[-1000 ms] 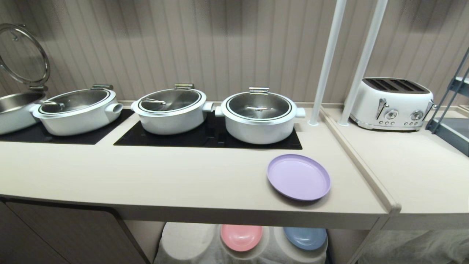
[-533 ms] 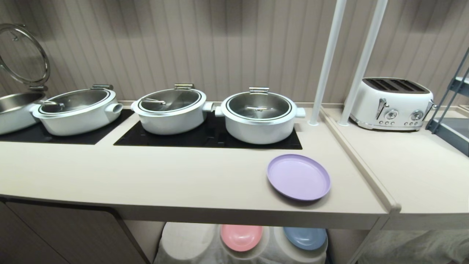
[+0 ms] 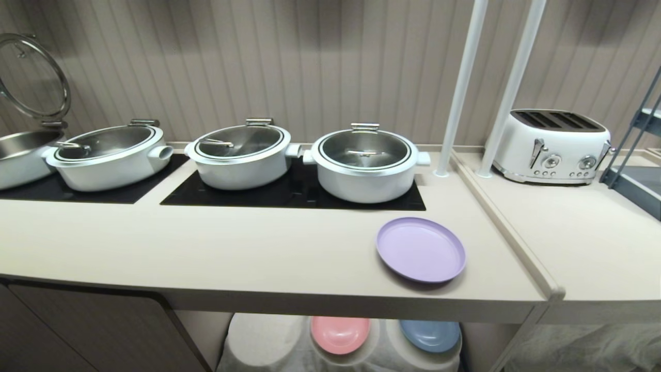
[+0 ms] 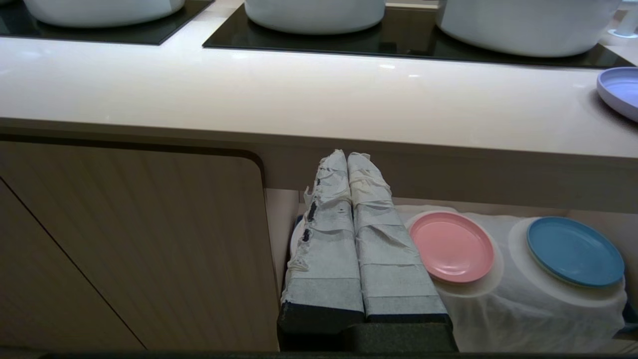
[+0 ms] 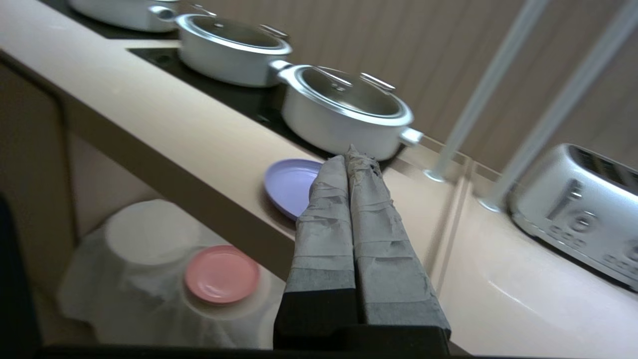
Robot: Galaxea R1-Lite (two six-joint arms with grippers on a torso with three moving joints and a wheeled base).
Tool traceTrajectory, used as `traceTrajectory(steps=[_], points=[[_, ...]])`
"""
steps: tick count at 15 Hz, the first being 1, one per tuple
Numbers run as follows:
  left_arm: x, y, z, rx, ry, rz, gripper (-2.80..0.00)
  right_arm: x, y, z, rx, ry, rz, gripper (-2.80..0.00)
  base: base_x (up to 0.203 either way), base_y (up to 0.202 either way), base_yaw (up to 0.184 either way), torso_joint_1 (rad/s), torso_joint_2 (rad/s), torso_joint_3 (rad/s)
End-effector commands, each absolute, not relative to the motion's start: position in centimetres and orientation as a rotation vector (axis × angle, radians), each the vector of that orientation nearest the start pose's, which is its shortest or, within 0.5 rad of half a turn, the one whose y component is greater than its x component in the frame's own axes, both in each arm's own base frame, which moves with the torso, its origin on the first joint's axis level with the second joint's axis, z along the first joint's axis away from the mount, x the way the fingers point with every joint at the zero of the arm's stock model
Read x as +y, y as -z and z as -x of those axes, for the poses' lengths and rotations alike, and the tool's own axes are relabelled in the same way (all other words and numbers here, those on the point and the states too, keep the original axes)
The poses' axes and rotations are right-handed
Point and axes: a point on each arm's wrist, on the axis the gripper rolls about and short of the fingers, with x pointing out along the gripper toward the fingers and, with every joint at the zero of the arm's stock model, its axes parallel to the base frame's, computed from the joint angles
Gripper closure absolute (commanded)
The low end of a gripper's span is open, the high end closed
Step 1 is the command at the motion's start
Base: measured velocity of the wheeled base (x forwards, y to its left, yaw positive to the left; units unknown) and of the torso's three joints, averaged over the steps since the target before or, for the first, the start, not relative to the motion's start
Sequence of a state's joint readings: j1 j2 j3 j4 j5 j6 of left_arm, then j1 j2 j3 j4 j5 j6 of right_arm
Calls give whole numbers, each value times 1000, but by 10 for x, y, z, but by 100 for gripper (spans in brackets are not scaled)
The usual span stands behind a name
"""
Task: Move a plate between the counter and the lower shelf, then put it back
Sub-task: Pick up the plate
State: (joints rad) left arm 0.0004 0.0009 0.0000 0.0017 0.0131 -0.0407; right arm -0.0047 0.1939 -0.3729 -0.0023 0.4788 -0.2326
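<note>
Three lidded white pots (image 3: 365,163) stand in a row on the black cooktop panels (image 3: 292,196) at the back of the desk (image 3: 206,248), with a fourth, its lid raised, at the far left edge of the head view. One lilac plate (image 3: 421,249) lies flat on the desk toward its right end, in front of the rightmost pot and apart from it, near the front edge. Below the desk, the lower shelf (image 4: 523,304) is draped in rumpled white cloth with round humps; a pink plate (image 4: 451,246) rests on the middle hump and a blue plate (image 4: 574,251) on the one to its right, while the left hump is bare. Neither arm shows in the head view. In its own wrist view the left end effector (image 4: 347,155) has its two tape-wrapped fingers pressed together with nothing between them, held low in front of the desk's front edge, beside the cabinet door (image 4: 129,244). The right end effector (image 5: 349,152) is likewise closed and empty, fingers together, raised in front of the desk with its tips pointing toward the lilac plate and the rightmost pot, not touching either. On the adjoining surface to the right stand one white pole (image 3: 462,88) and a white toaster (image 3: 552,147).
</note>
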Motion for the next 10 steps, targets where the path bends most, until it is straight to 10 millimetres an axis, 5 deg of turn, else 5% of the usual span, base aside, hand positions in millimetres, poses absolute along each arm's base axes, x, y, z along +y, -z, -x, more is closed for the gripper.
traceTrajectory(steps=[1,6,10], points=[[0,-75,23,3,-15,41,0,13,-207,8,-121,-588,223,0,0,0,0,0,0,0],[0,-75,23,3,-15,41,0,14,-217,-58,122,-685,82,0,0,0,0,0,0,0],[0,-75,23,3,-15,41,0,12,-216,-134,258,-614,-21,0,0,0,0,0,0,0]])
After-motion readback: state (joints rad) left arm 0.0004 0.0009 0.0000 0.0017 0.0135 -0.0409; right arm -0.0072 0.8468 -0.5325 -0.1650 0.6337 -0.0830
